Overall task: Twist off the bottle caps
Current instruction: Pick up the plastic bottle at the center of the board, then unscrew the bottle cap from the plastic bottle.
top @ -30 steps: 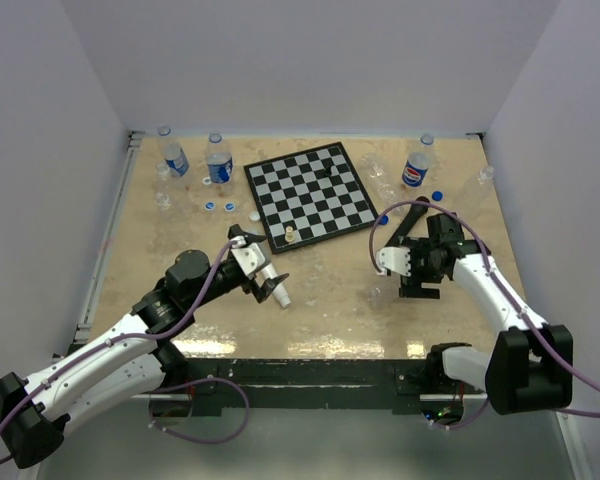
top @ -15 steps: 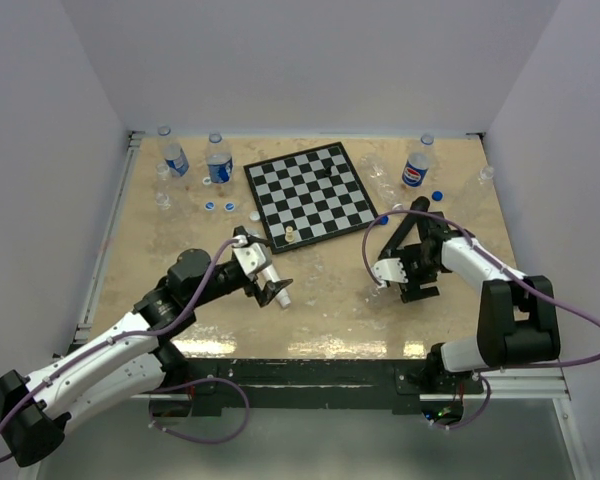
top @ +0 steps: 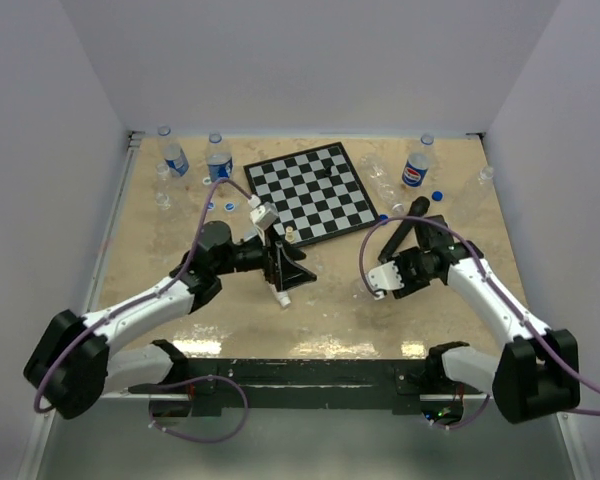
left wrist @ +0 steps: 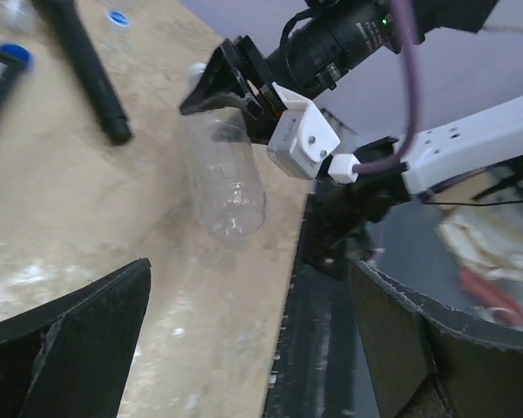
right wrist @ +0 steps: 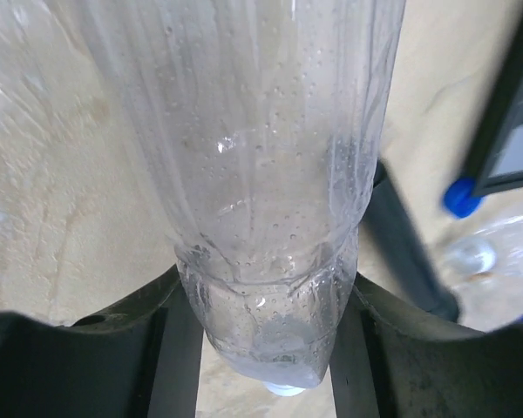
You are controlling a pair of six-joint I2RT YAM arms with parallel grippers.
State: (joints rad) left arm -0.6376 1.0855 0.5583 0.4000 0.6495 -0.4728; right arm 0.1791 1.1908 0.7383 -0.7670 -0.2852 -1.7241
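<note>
A clear label-less bottle [right wrist: 244,174] fills the right wrist view. My right gripper [right wrist: 266,348] is shut on its narrow end, both black fingers [right wrist: 170,348] pressed against the plastic. Its white cap [right wrist: 283,389] peeks out below. From above, that bottle [top: 364,287] sits low over the table at the right gripper [top: 377,285]. The left wrist view shows the same bottle [left wrist: 220,178] ahead, apart from my open, empty left gripper [left wrist: 250,266]. In the top view the left gripper [top: 288,272] sits just below the chessboard.
Chessboard [top: 310,193] with a pale piece [top: 290,235] at the front left corner. Labelled bottles [top: 218,160] [top: 175,157] [top: 417,168] stand along the back. Loose blue caps [top: 210,206] [top: 437,196] and a black microphone [top: 400,225] lie nearby. The table's front edge [left wrist: 292,287] is close.
My right gripper has closed on the clear bottle. The left arm has swung toward the centre, its open gripper now facing the bottle.
</note>
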